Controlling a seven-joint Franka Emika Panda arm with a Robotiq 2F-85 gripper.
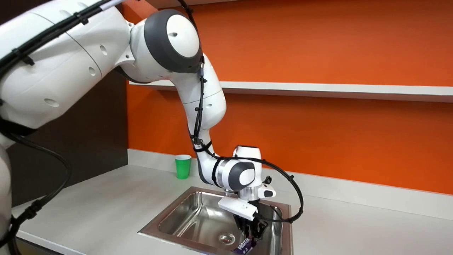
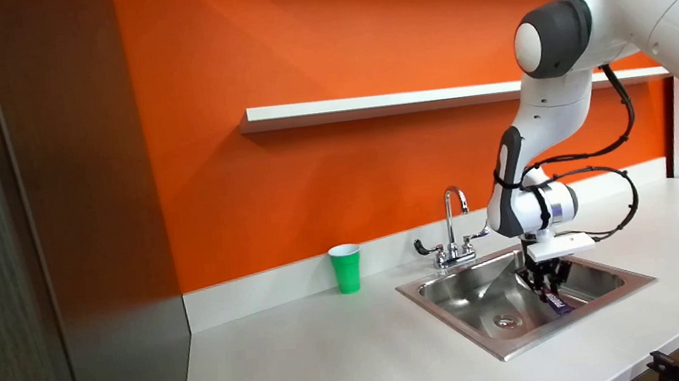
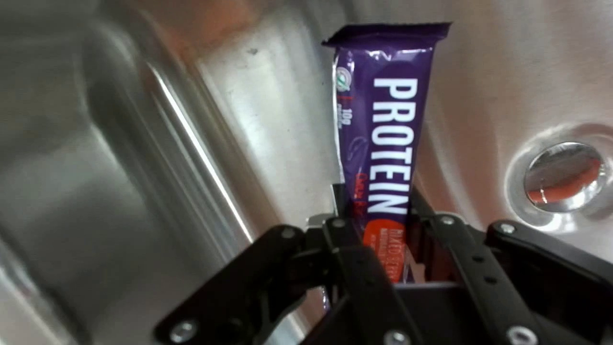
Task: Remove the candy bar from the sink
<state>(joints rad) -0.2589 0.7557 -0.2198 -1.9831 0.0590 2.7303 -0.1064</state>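
Note:
The candy bar is a slim purple wrapped bar with white PROTEIN lettering and an orange-red patch. It shows in the wrist view (image 3: 388,120) and in both exterior views (image 1: 243,245) (image 2: 559,304). The stainless-steel sink (image 1: 150,229) (image 2: 457,325) surrounds it. My gripper (image 3: 378,203) reaches down into the basin, with its fingers closed on both sides of the bar's lower part. It also shows in both exterior views (image 1: 252,239) (image 2: 546,296). The bar's near end is hidden by the gripper. I cannot tell whether the bar touches the basin floor.
The round drain (image 3: 562,177) lies beside the bar. The chrome two-handle faucet (image 2: 451,229) stands at the sink's back rim, close to the arm. A green cup (image 1: 183,167) (image 2: 347,269) stands on the counter by the backsplash. A white shelf (image 1: 318,88) runs along the orange wall.

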